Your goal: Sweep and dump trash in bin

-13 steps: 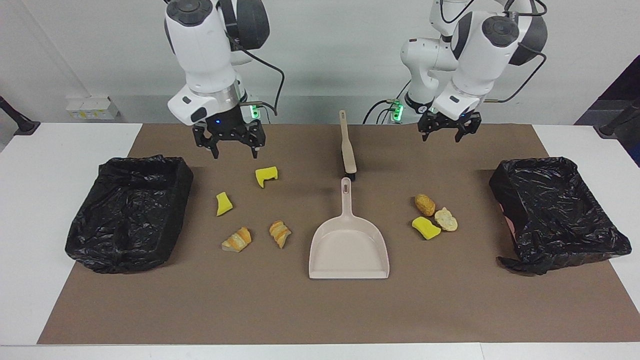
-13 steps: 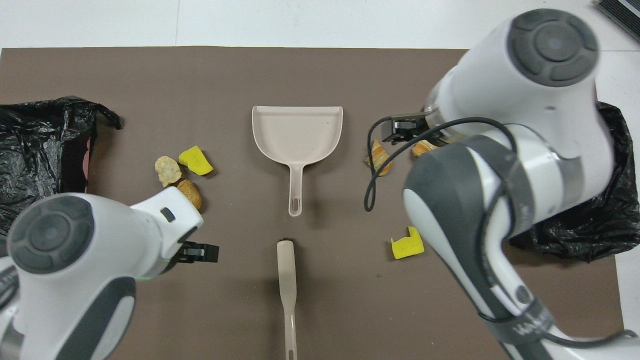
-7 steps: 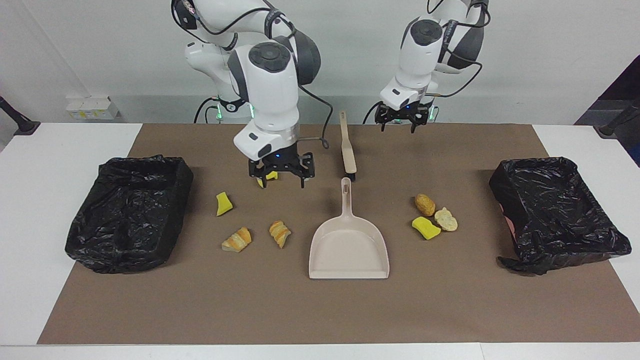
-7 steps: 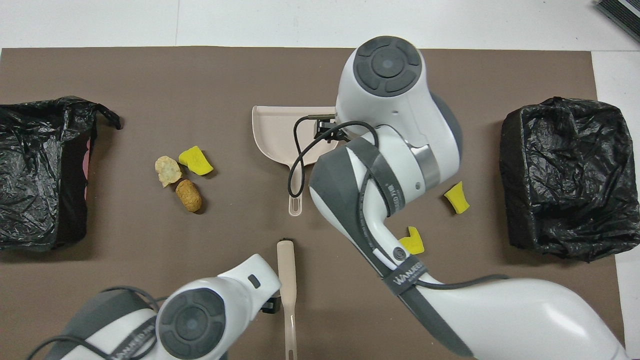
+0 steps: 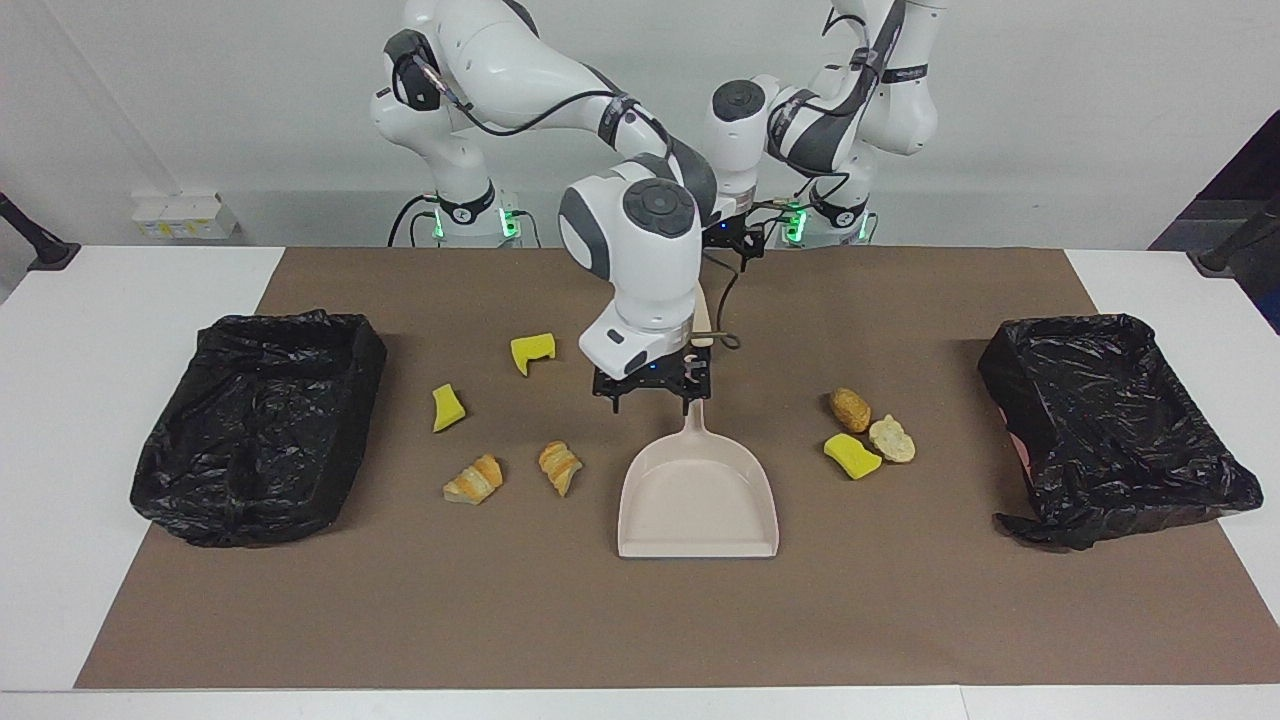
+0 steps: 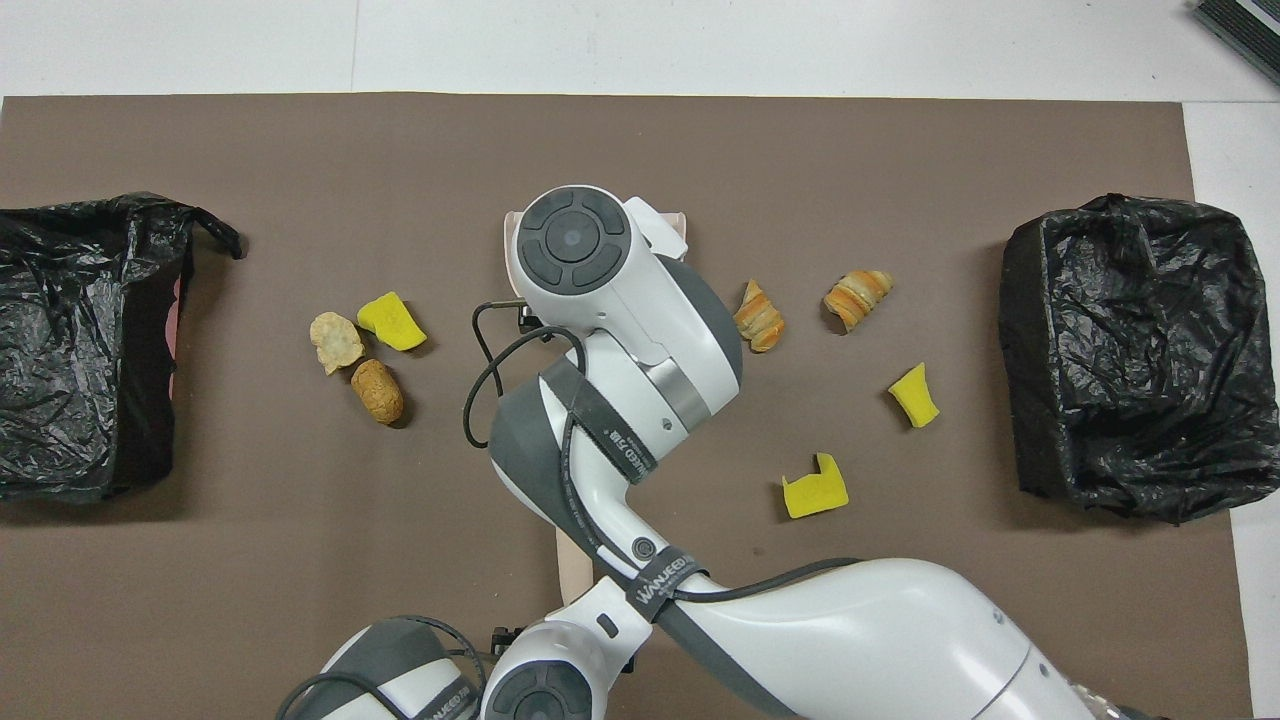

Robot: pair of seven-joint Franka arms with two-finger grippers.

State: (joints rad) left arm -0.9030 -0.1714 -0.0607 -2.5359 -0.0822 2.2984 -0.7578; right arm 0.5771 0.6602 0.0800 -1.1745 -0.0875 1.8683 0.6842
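Brown matting covers a white table (image 5: 60, 420), with a black-lined bin (image 5: 255, 425) at each end. Seven trash scraps (image 5: 473, 480) lie scattered: four at nine o'clock of the beige dustpan (image 5: 698, 495), three at three o'clock. Jaws spread and empty, the right gripper (image 5: 652, 395) hovers over the dustpan's handle. The left gripper (image 5: 735, 243), also spread, hangs over the brush (image 5: 704, 322) handle at twelve o'clock. Both tools seem about to be picked up; next, each gripper should descend and clamp its handle.

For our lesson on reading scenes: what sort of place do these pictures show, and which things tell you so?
Probably a robotics lab test bench, not a home: two fixed robot arms at a table, a brown mat with staged scraps, and bag-lined bins.
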